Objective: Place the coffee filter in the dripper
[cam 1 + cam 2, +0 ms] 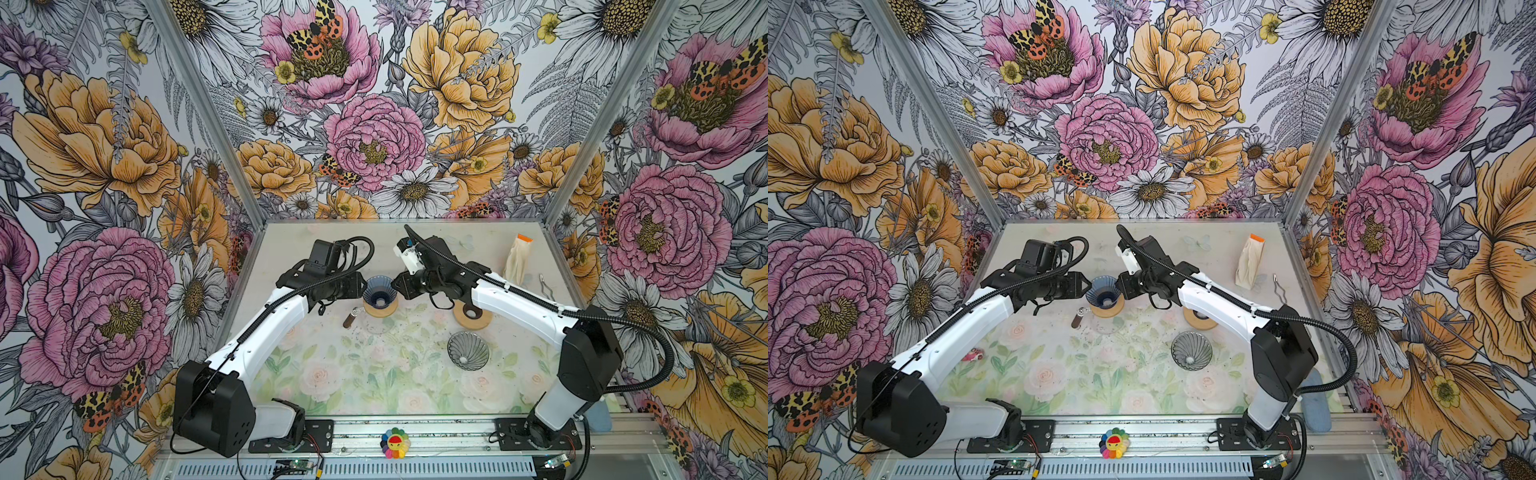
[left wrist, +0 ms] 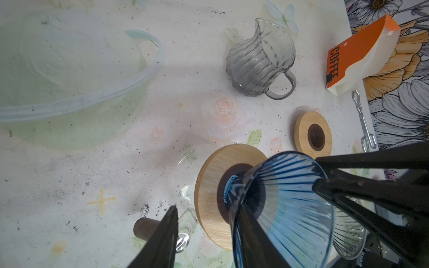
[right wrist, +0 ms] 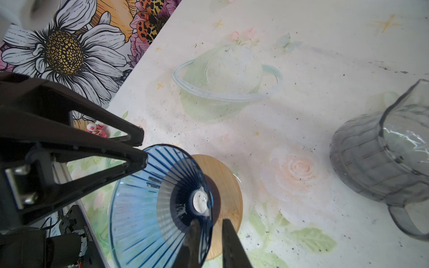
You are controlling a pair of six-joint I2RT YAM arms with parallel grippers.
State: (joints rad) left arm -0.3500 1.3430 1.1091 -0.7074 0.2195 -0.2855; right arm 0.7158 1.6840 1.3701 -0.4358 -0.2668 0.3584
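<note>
Tabletop (image 1: 365, 382) near half mostly open; right pincer (image 3: 210, 221) closes on blue dripper (image 3: 139, 208) rim, left pincer (image 2: 206, 208) gapes at the opposite rim.

Robot lab booth: aluminium frame (image 1: 203, 104), floral-print walls (image 1: 374, 124).

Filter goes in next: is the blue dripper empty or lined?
Empty: the blue dripper shows bare ribs and drain hole, no paper.

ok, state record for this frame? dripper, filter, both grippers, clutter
dripper: blue glass, on wooden collar
filter: none seen in dripper; COFFEE pack standing back right
left gripper: open, jaws astride dripper rim
right gripper: closing on dripper rim, opposite side
clutter: grey pitcher, spare wooden ring, tongs
</note>
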